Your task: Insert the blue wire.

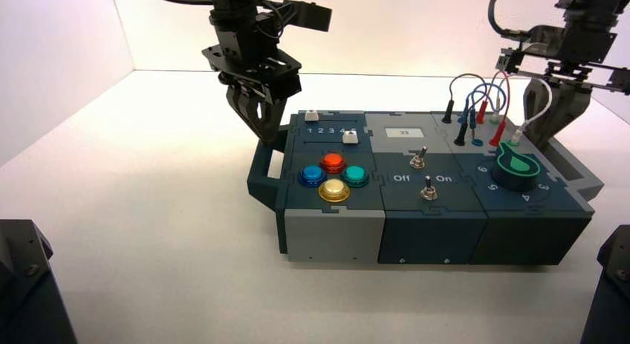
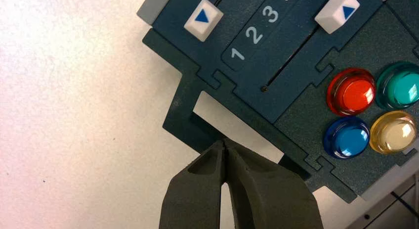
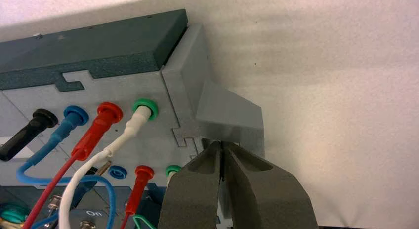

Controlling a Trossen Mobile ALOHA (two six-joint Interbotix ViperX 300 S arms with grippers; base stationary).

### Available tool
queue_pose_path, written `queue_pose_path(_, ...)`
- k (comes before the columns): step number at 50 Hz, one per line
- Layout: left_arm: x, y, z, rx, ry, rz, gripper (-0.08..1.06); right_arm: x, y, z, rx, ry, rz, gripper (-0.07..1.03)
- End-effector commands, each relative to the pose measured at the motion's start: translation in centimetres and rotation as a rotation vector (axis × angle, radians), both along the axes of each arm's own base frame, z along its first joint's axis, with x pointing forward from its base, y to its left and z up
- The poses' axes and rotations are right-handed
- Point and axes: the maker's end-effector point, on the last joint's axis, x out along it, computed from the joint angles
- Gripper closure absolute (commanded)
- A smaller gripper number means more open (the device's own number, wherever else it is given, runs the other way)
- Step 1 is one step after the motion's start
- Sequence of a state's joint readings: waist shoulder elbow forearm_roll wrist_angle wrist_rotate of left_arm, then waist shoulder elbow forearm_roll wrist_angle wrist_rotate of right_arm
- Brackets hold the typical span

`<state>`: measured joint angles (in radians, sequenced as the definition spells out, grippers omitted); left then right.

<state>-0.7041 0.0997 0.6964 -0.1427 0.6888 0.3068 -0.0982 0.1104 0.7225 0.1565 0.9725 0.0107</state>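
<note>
Closed right gripper (image 3: 222,149) at box's grey handle (image 3: 232,110), blue wire (image 3: 59,135) plugged in, loop arching upward

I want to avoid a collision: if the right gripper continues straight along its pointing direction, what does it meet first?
Probably the box's grey handle: the shut right gripper points down at its edge, apparently already at it; depth is unclear.

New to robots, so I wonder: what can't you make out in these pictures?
Right wrist view: full loop of the blue wire, crossed by the white wire and cut by the bottom edge.
High view: display figures, too small.
Left wrist view: slider numbers past 3, off the top edge.
</note>
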Motion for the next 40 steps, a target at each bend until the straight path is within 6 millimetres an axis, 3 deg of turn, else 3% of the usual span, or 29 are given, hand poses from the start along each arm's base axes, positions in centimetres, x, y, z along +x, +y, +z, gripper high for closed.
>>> queue_pose_path(1,0.4,-0.6,0.1,-0.010,-0.013,-0.013,1.01,0.3,1.3,-0.3,0.019,-0.002,0.006,0.99)
queue_pose_path(25,1.4,-1.5,-0.9,0.004,0.001,-0.024,1.01,1.2,1.9,-0.1,0.020,-0.018,0.031,0.99)
queue_pose_path(40,1.8,0.3,-1.0,0.034,0.008,-0.007,1.01,2.4,4.0,-0.1,0.047,-0.027,0.072,0.99)
